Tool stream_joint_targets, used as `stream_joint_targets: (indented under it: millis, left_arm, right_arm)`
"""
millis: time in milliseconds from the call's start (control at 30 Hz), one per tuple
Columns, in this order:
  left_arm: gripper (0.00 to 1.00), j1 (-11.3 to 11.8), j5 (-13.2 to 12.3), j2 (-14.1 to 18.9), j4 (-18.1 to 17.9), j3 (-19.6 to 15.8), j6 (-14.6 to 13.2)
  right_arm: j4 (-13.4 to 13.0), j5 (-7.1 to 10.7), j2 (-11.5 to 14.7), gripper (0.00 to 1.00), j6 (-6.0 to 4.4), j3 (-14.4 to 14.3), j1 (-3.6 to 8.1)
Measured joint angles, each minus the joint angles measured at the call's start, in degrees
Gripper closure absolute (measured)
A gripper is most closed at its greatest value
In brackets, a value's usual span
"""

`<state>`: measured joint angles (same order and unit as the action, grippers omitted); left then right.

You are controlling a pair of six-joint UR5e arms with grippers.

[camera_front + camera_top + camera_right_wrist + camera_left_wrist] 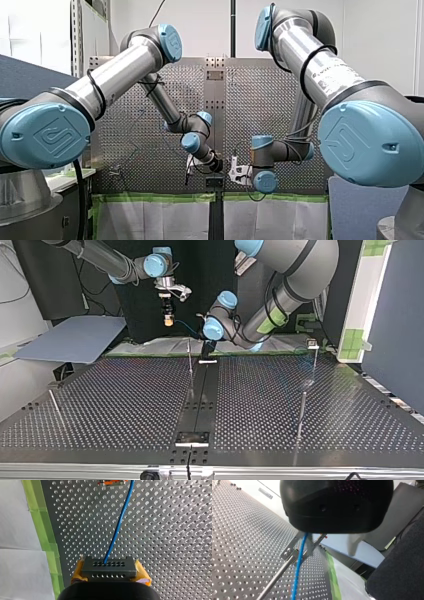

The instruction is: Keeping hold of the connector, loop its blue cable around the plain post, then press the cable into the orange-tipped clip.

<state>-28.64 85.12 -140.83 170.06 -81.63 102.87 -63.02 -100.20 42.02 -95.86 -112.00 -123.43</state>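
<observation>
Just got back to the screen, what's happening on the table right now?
My right hand grips the black connector, and its blue cable runs ahead toward the orange-tipped clip. My left hand is open around the cable further along, right beside a metal post. Whether the cable is round the post or seated in the clip doesn't show.

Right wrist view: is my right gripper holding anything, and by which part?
Yes. The right gripper is shut on the black connector, its yellow pads clamping the connector's two short ends; the blue cable runs out of its face.
</observation>
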Motion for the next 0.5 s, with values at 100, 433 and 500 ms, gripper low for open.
stream_joint_targets:
  millis: [100, 433, 500]
  left_arm:
    - [1.0, -0.31, 0.6, 0.0, -0.34, -0.05, 0.12]
    - [1.0, -0.82, 3.56, 0.0, -4.68, -2.99, 0.98]
    - [1.0, -0.93, 3.99, 0.0, -5.84, -4.13, 1.11]
  right_arm:
    - [0.05, 0.0, 0.01, 1.0, 0.03, 0.0, -0.04]
    - [0.49, -0.68, -0.02, 1.0, 1.06, -0.01, 0.0]
    - [0.72, -0.97, -0.04, 1.0, 1.42, 0.0, 0.08]
